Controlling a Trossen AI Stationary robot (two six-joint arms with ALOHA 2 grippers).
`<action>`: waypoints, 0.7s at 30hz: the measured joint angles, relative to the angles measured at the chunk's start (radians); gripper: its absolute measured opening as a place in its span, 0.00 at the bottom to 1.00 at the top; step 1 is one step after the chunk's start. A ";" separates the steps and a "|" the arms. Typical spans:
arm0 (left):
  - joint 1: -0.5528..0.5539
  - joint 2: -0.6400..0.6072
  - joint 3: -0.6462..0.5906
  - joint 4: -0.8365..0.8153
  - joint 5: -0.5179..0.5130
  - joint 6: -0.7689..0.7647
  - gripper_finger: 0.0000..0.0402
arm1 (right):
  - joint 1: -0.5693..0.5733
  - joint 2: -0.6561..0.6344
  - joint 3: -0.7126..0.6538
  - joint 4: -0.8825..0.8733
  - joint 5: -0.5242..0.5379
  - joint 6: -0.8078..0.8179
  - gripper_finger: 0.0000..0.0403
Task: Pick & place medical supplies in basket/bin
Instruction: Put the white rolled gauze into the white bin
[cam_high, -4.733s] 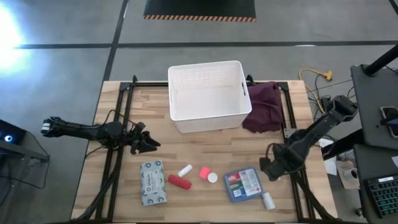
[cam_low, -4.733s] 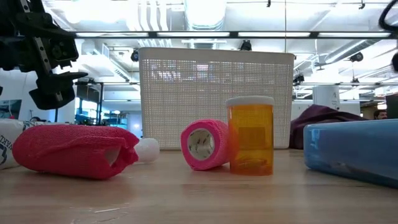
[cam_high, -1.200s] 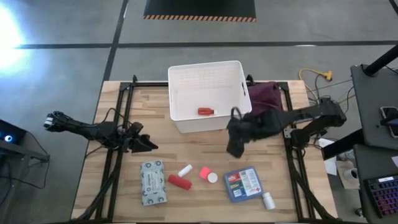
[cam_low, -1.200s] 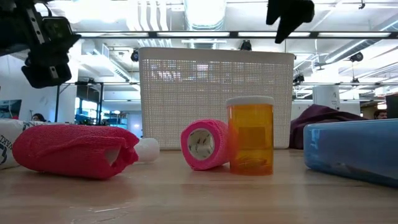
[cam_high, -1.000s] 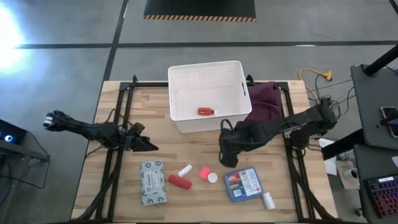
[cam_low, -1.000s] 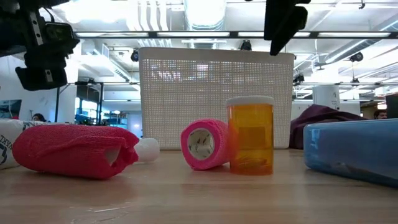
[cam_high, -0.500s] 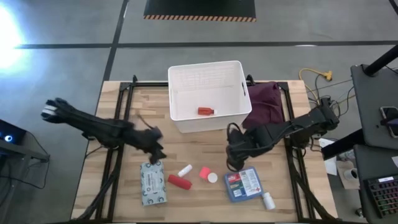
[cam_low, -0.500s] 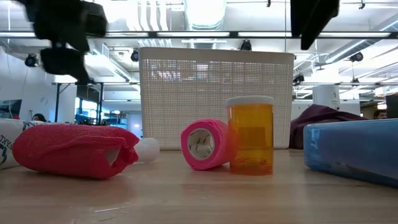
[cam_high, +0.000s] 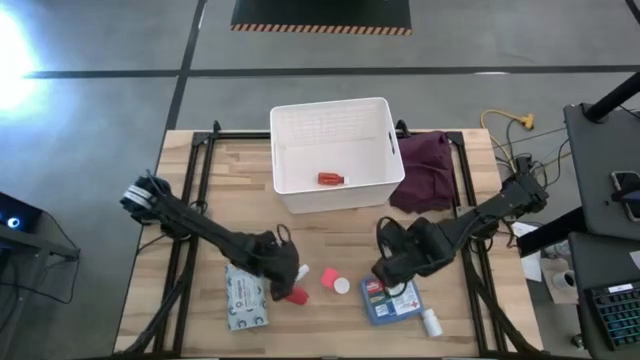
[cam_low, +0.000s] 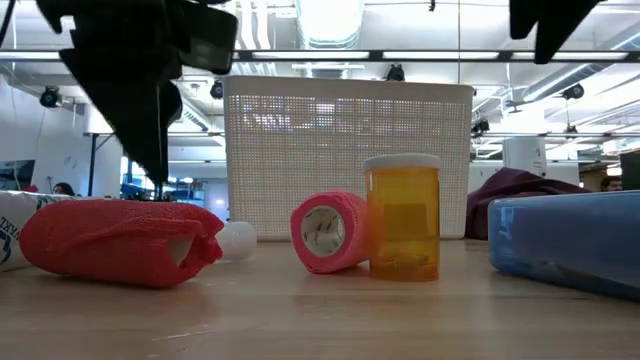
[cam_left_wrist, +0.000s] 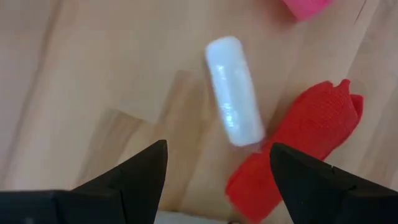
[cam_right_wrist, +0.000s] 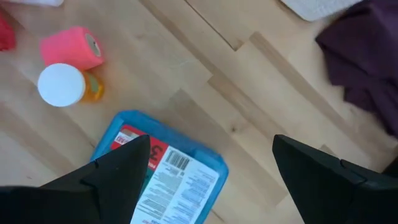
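Hovering low over the table (cam_high: 330, 235), the left end effector (cam_high: 283, 262) had its fingers spread apart and gripped nothing. In the left wrist view a white tube (cam_left_wrist: 234, 91) lay on the wood just ahead of the gap between the fingers, with a red wrapped roll (cam_left_wrist: 297, 152) touching the tube's near end on one side. A grey-green soft packet (cam_high: 244, 293) lay close beside this end effector, on the side toward the table's front edge.

The right end effector (cam_high: 392, 268) also stood released, fingers wide, directly above the flat blue first-aid box (cam_right_wrist: 160, 180); the right wrist view showed the box's label between the fingers. A pink roll (cam_right_wrist: 71, 47) and an orange bottle with a white cap (cam_right_wrist: 67, 86) sat touching each other, near the box, between the two end effectors.

The white basket (cam_high: 335, 197) stood well beyond both end effectors with one small red item (cam_high: 331, 179) on its floor. A dark purple cloth (cam_high: 425, 170) lay against the basket's side, beyond the right end effector.
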 joint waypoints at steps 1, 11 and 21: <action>-0.004 0.018 0.018 0.003 -0.001 -0.002 0.65 | 0.008 0.000 0.000 -0.003 0.001 0.017 0.82; 0.026 0.198 0.140 0.024 -0.063 -0.033 0.65 | 0.056 0.000 -0.002 -0.030 0.001 0.022 0.82; 0.050 0.271 0.149 0.009 -0.011 -0.148 0.65 | 0.062 0.000 -0.006 -0.050 0.025 -0.130 0.82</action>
